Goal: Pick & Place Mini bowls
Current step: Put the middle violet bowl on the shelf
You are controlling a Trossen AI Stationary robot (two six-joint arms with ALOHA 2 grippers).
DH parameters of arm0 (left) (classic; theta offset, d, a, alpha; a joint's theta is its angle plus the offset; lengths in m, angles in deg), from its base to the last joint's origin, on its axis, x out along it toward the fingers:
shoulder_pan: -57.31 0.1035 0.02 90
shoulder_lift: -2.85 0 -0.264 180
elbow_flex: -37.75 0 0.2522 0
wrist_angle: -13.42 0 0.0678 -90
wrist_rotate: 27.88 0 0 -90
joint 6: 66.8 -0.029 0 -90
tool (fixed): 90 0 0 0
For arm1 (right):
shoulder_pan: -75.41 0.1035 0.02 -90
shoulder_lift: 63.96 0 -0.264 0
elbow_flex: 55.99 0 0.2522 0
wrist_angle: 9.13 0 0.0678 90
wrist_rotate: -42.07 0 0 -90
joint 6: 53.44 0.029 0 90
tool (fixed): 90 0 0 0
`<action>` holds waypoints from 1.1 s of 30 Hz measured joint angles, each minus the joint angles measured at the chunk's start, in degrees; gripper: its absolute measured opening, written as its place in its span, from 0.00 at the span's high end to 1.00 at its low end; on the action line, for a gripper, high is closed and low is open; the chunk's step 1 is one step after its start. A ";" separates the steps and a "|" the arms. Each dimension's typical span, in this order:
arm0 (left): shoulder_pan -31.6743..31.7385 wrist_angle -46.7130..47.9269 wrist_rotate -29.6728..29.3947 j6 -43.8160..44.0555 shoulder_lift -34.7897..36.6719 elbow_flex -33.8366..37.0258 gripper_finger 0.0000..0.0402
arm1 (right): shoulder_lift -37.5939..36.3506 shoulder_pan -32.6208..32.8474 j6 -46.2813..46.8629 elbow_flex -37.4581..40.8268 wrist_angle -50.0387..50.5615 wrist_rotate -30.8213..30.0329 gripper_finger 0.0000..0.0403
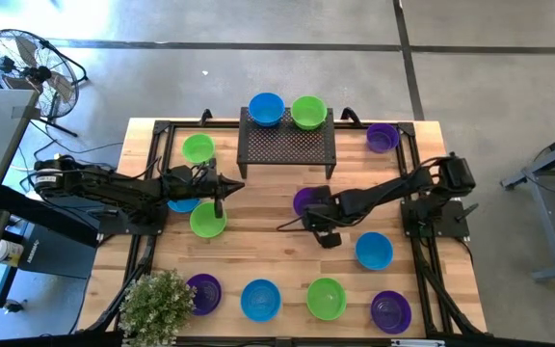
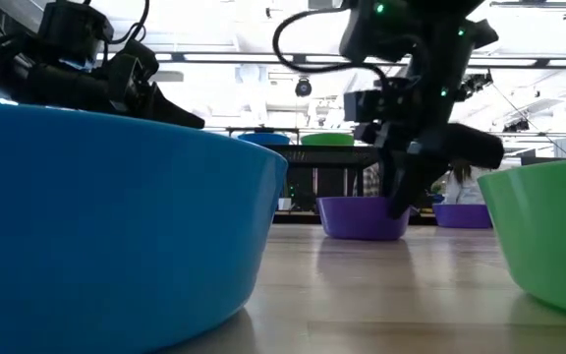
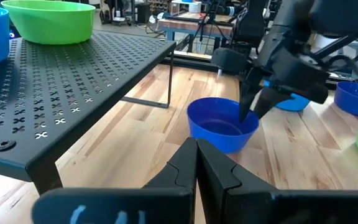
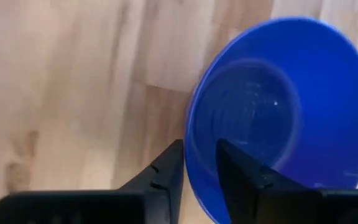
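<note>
A purple mini bowl point(image 1: 303, 200) point(image 2: 362, 216) point(image 4: 278, 106) stands on its base on the wooden table, in front of the black perforated rack point(image 1: 287, 145). My right gripper point(image 1: 310, 209) point(image 4: 199, 155) comes down over the bowl's near rim, slightly open, with one finger inside the bowl and one outside. A blue bowl point(image 1: 266, 108) and a green bowl point(image 1: 308, 111) sit on the rack's top. My left gripper point(image 1: 233, 185) point(image 3: 196, 163) hovers level and shut at the left of the rack, holding nothing. My right gripper straddles the purple bowl's rim point(image 4: 191, 163) from above, slanting down, one finger point(image 4: 244, 177) inside and the other point(image 4: 165, 171) outside. A gap shows between the inner finger and the wall. Whether the outer finger touches the rim I cannot tell. The bowl stays flat on the table.
Several more bowls lie about: green point(image 1: 198, 147) and purple point(image 1: 382, 137) beside the rack, green point(image 1: 207, 220) and blue point(image 1: 183, 202) under the left arm, blue point(image 1: 374, 251) at the right, and a row along the near edge point(image 1: 260, 299). A potted plant point(image 1: 157, 304) stands at the near left.
</note>
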 joint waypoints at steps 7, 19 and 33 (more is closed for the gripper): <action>0.00 -0.02 0.03 0.01 0.00 0.00 1.00 | 0.31 -1.91 -0.32 0.00 -0.40 1.34 0.96; 0.00 0.63 0.24 0.17 0.00 0.00 1.00 | 1.02 -2.56 -0.09 0.02 -0.69 2.13 0.80; 0.00 0.87 0.39 0.18 0.00 0.00 1.00 | 1.02 -2.86 -0.41 0.02 -0.91 1.57 0.98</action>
